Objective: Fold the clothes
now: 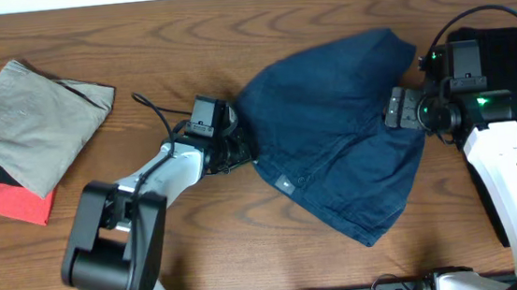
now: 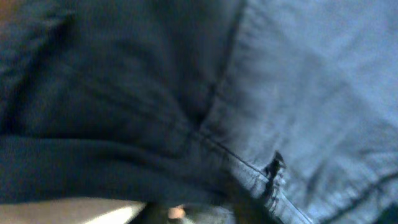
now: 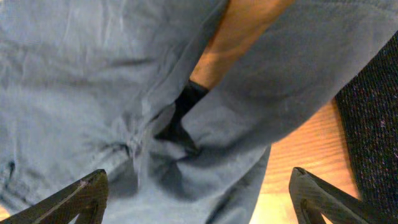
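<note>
A large wrinkled dark navy-blue garment [image 1: 332,129] lies bunched in the table's middle, with a small pale button [image 1: 284,185] near its left lower edge. My left gripper [image 1: 235,149] is at the garment's left edge. The left wrist view is filled with navy cloth [image 2: 280,81], and the jaws [image 2: 199,214] are closing on it. My right gripper [image 1: 396,109] is at the garment's right edge. It is wide open [image 3: 198,177] over the navy cloth [image 3: 93,81] and grips nothing. A khaki-grey piece [image 1: 27,123] and a coral-red piece [image 1: 10,200] lie at the far left.
The brown wooden table [image 1: 183,29] shows around the garments. A black mat or cloth [image 1: 513,48] lies at the right edge under the right arm, and it also shows in the right wrist view [image 3: 373,124].
</note>
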`<act>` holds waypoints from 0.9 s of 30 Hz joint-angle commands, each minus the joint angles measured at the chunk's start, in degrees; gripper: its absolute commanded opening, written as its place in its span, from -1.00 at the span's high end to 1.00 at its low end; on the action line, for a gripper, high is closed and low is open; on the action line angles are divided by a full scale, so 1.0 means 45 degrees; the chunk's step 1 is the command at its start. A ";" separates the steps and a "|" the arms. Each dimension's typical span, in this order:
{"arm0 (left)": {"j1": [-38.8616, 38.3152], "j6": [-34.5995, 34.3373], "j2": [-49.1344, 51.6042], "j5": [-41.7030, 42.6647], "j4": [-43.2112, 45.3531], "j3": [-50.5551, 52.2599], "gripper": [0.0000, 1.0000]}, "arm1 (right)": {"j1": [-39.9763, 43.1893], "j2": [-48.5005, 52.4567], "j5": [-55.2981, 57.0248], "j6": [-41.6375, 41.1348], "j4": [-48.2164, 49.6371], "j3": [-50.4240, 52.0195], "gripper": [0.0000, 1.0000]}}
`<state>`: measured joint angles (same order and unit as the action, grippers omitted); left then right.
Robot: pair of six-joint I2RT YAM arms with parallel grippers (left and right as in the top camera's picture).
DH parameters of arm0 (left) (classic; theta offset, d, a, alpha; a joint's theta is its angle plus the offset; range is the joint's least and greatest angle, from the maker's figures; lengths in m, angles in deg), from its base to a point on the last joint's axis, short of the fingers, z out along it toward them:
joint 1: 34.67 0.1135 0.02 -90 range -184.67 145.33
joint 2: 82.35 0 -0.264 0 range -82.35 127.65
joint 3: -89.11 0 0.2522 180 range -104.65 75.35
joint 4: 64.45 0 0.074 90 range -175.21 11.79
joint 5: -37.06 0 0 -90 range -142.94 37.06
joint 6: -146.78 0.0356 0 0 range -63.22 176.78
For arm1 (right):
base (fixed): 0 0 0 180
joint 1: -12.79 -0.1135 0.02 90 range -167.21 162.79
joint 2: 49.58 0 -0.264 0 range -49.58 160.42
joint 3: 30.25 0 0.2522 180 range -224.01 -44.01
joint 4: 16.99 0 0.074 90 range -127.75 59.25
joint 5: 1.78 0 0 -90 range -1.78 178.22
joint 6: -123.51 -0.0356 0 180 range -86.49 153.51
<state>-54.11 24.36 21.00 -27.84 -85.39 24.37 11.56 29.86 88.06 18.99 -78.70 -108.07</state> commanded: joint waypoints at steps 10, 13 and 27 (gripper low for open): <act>0.4541 0.0418 0.0675 -0.2016 -0.1685 -0.4692 0.80 | 0.0044 -0.0068 0.0316 0.0340 -0.0860 -0.0146 -0.87; 0.5260 0.0758 0.0661 -0.1583 -0.3351 -0.5746 -1.00 | 0.0044 -0.0005 0.0311 0.0340 -0.1078 -0.0141 -0.89; 0.4095 0.1967 0.0763 -0.0583 -1.0992 -0.3347 -0.98 | 0.0010 0.1370 -0.0680 0.1399 -0.0335 0.1763 -0.84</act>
<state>-34.04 31.24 23.84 -30.96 -134.61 6.40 11.56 34.80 87.16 23.03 -81.04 -101.92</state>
